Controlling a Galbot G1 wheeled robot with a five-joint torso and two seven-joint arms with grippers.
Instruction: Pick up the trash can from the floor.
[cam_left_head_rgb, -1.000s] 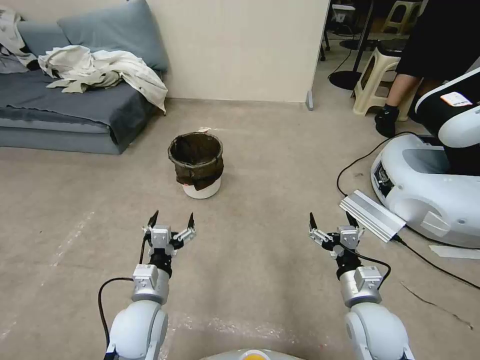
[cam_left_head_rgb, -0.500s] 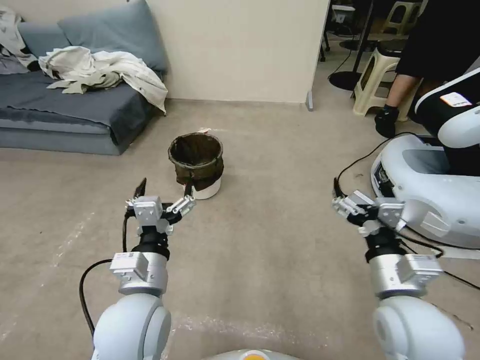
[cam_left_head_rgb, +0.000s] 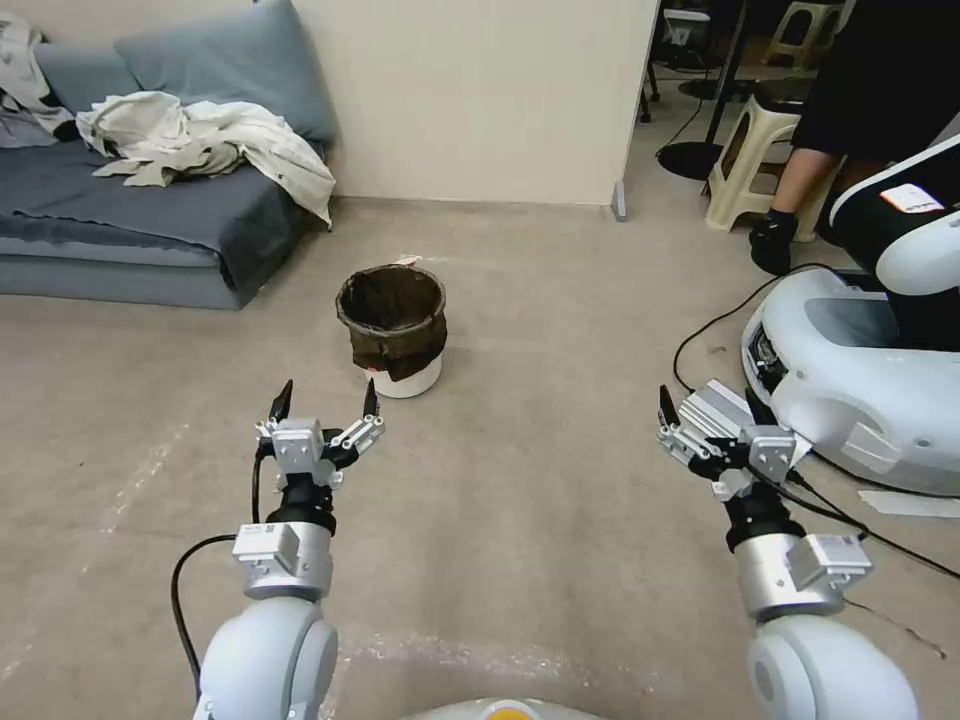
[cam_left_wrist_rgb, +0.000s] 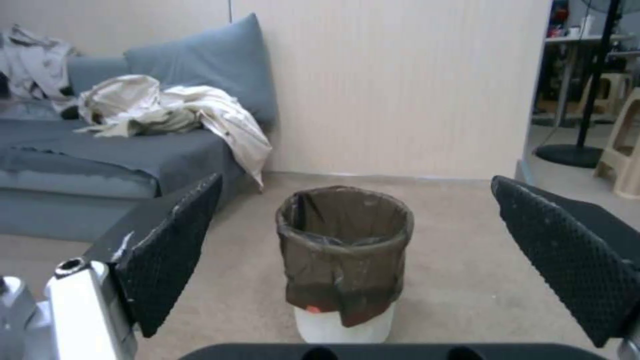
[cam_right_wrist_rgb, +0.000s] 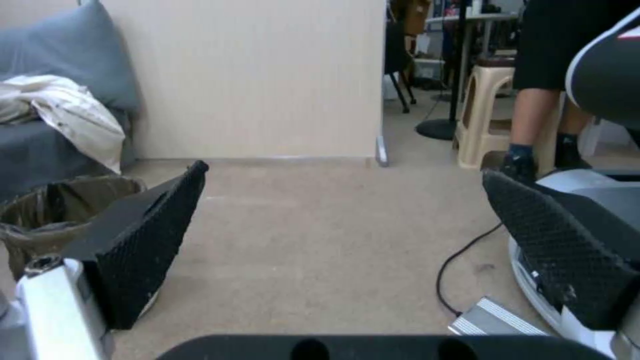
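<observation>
Head view: trash can stands upright on the floor, white base showing below a dark bag folded over the rim. It sits ahead of the left gripper, well apart from the right gripper.

Left wrist view: can centred between the two black textured fingers, farther off, not touched; a small red mark shows at the bag's lower edge. Right wrist view: can partly cut off behind one finger; a grey metal block lies on the floor by a black cable and the white base of a second robot.

Fingers: left gripper spread wide, holding nothing, tips well short of the can. Right gripper also spread wide, empty, held over bare floor near the metal block.

Room: beige floor with whitish scuff streaks. Grey sofa at left with a blue cushion and crumpled pale cloth. Cream wall behind the can. Beige stool beyond the wall's end.
</observation>
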